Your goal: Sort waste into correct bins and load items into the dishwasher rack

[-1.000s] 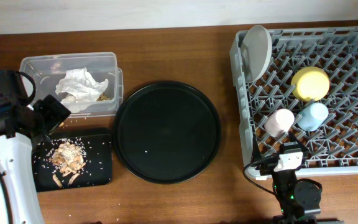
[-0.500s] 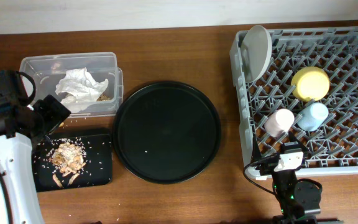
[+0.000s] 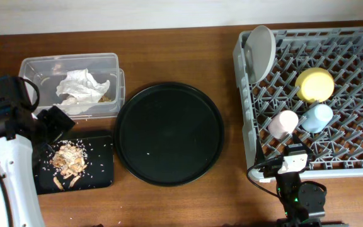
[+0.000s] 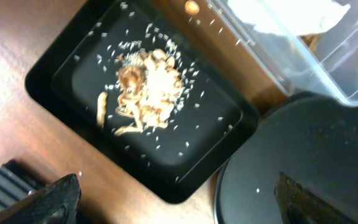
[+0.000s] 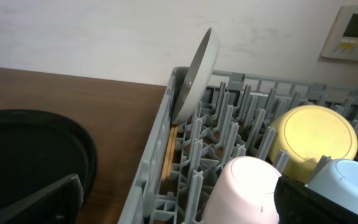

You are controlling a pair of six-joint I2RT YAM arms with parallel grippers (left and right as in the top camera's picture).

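A crumpled white napkin point(image 3: 80, 88) lies in the clear box point(image 3: 27, 66). Rice and meat scraps point(image 3: 68, 161) are heaped in the shallow black tray point(image 3: 99, 170). My left gripper point(image 3: 57, 123) hovers open over that tray's back left corner, nothing between its fingers point(image 4: 36, 202). The grey rack point(image 3: 247, 126) holds an upright pale plate point(image 3: 260, 50), a yellow bowl point(image 3: 314, 84), a pink cup point(image 3: 284, 123) and a light-blue cup point(image 3: 316, 117). Wooden chopsticks point(image 5: 168, 152) stand along its left wall. My right gripper point(image 3: 293, 154) is open and empty at the rack's front edge, near the pink cup point(image 5: 244, 186).
A large round black tray point(image 3: 169, 133) lies between the bins and the rack, with a stray rice grain on it. A wall panel point(image 5: 356, 31) hangs behind the rack. Brown tabletop runs along the front edge.
My left gripper has shifted a little toward the front, over the black tray's corner. The right arm and all the objects are where they were.
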